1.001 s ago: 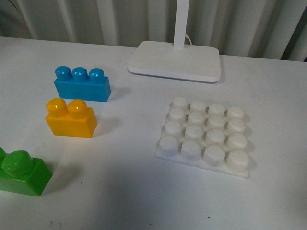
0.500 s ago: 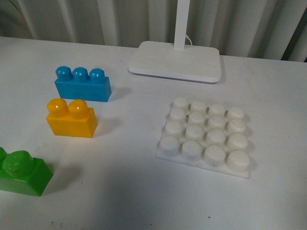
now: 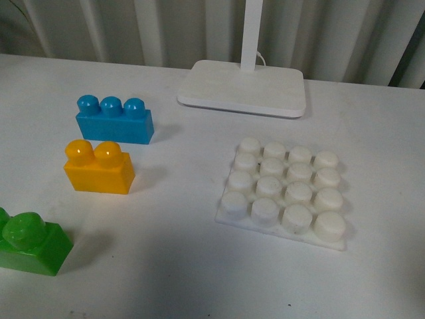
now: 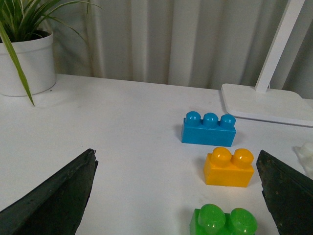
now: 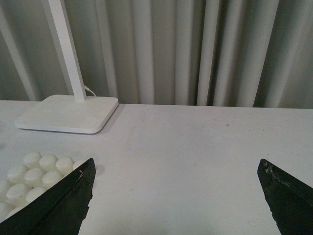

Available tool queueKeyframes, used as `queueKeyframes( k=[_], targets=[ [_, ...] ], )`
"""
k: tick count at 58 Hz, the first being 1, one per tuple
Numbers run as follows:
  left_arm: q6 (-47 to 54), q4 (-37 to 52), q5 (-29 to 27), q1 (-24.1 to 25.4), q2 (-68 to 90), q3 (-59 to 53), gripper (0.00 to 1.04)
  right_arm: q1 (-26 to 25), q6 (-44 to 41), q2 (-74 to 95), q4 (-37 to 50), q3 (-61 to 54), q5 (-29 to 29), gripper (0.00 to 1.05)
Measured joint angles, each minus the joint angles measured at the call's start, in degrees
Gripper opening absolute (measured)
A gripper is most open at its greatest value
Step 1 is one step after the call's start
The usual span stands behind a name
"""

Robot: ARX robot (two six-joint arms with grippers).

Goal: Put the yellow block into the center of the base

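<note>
Grippers wide, yellow block off the base

I see the left gripper [image 4: 174,152] and right gripper [image 5: 176,161] spread wide, holding nothing. Nearest me sits a green brick [image 3: 30,242]. Beyond it the yellow block [image 3: 98,167] stands upright on the table [image 3: 179,266], well left of the base [image 3: 282,191]. Farther back are the blue brick [image 3: 114,119] and the lamp stand [image 3: 242,86].

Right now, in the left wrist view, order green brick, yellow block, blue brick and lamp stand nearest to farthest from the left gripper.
1. Green brick, just ahead of the left gripper.
2. Yellow block, behind the green.
3. Blue brick, behind the yellow.
4. Lamp stand, farthest back.
</note>
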Motion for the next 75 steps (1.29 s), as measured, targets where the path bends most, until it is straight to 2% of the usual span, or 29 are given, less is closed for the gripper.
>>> queueKeyframes(
  k=[9,13,18,23,31,36,42,51,59,75],
  targets=[
    [0.1,-0.1,0.2,0.0,0.1,0.0,0.98,0.0,0.0,0.0,0.0,0.0,0.0,0.96],
    [2.8,-3.0,4.6,1.8,3.0,1.2,0.98,0.0,0.0,0.0,0.0,0.0,0.0,0.96],
    [8.1,-1.9,9.8,5.4,10.7,3.5,0.98,0.0,0.0,0.0,0.0,0.0,0.0,0.96],
    [17.5,-0.5,15.2,7.7,19.1,7.6,0.98,0.0,0.0,0.0,0.0,0.0,0.0,0.96],
    [37.4,-4.6,24.3,9.4,33.2,16.2,0.98,0.0,0.0,0.0,0.0,0.0,0.0,0.96],
    [50.4,-7.2,24.3,9.3,40.8,21.4,0.98,0.0,0.0,0.0,0.0,0.0,0.0,0.96],
    [66.6,-14.6,24.2,8.2,50.3,29.5,0.98,0.0,0.0,0.0,0.0,0.0,0.0,0.96],
    [83.7,-24.4,20.9,5.7,63.6,41.9,0.98,0.0,0.0,0.0,0.0,0.0,0.0,0.96],
    [90.1,-29.7,18.1,2.0,72.0,49.7,0.98,0.0,0.0,0.0,0.0,0.0,0.0,0.96],
    [89.3,-36.6,18.1,-6.5,84.4,59.9,0.98,0.0,0.0,0.0,0.0,0.0,0.0,0.96]
  ],
)
